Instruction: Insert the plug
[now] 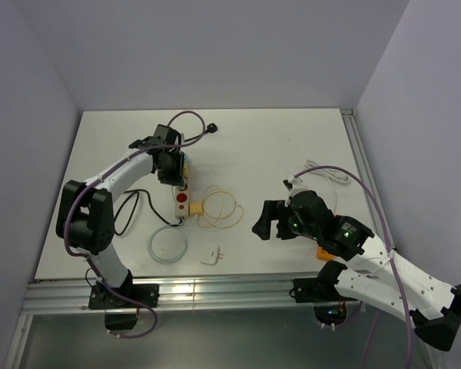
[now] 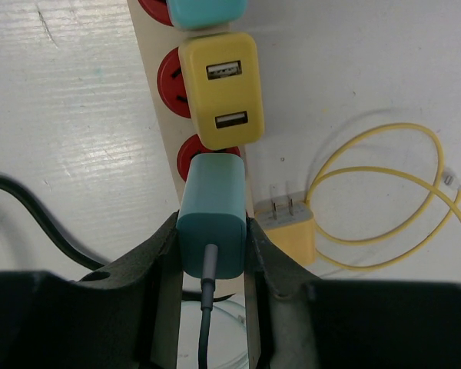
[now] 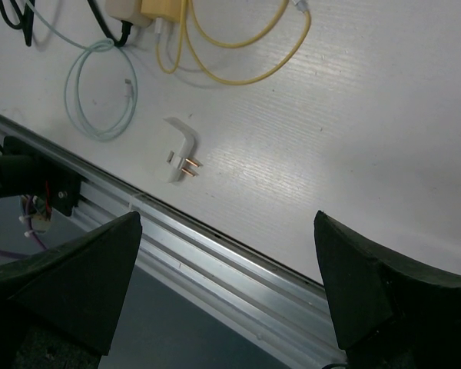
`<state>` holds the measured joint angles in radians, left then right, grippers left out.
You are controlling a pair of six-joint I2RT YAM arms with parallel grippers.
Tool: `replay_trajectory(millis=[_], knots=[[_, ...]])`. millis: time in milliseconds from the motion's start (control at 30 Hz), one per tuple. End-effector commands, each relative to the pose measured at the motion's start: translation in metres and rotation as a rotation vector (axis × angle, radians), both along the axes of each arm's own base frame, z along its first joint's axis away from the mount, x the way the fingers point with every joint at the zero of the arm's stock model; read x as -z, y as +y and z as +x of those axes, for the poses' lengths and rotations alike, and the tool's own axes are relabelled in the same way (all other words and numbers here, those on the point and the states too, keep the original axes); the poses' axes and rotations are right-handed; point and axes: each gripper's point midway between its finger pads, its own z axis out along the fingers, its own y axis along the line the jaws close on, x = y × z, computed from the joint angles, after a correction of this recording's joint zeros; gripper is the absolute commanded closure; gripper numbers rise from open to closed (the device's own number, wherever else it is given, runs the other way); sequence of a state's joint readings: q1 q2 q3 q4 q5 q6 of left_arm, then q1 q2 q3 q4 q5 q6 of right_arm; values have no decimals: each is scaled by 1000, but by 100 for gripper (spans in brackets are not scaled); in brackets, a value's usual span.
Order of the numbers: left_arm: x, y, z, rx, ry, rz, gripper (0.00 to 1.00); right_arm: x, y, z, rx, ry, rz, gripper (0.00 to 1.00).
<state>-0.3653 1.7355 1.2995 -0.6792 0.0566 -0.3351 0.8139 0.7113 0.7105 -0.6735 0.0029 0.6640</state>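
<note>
My left gripper (image 2: 211,232) is shut on a teal plug (image 2: 212,201) with a grey cable running back between the fingers. The plug's front end meets a red socket (image 2: 192,154) of the cream power strip (image 2: 155,92); its prongs are hidden. A yellow USB charger (image 2: 219,88) fills the socket ahead of it, and another teal block (image 2: 207,11) sits beyond that. In the top view the left gripper (image 1: 169,163) hangs over the strip (image 1: 182,201). My right gripper (image 1: 267,221) stands open and empty near the table's front edge, and its fingers (image 3: 100,261) frame the edge rail.
A loose yellow plug (image 2: 289,224) with a yellow cable (image 2: 415,200) lies right of the strip. A white plug (image 1: 210,254) and a pale teal cable coil (image 1: 167,246) lie near the front. An aluminium rail (image 1: 215,292) runs along the front edge. A white cable (image 1: 326,173) lies at the right.
</note>
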Motion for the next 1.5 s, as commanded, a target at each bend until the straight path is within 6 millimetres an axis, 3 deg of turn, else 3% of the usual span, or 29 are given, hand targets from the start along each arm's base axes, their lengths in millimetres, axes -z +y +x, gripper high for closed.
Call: replay_trajectory(millis=[0,433,1100,1467], knots=[[-19,1,-1,-9,-43,-21,100,-6,6,4,-3,-26,28,0],[-6,-3,2,15,-10,-19,100,-7,16,8,-36,-18,21,0],[21,-5,0,25,77,2,100,-3,16,8,-36,-14,17,0],[29,6,-14,-2,171,65,100,-6,13,6,-37,-30,30,0]])
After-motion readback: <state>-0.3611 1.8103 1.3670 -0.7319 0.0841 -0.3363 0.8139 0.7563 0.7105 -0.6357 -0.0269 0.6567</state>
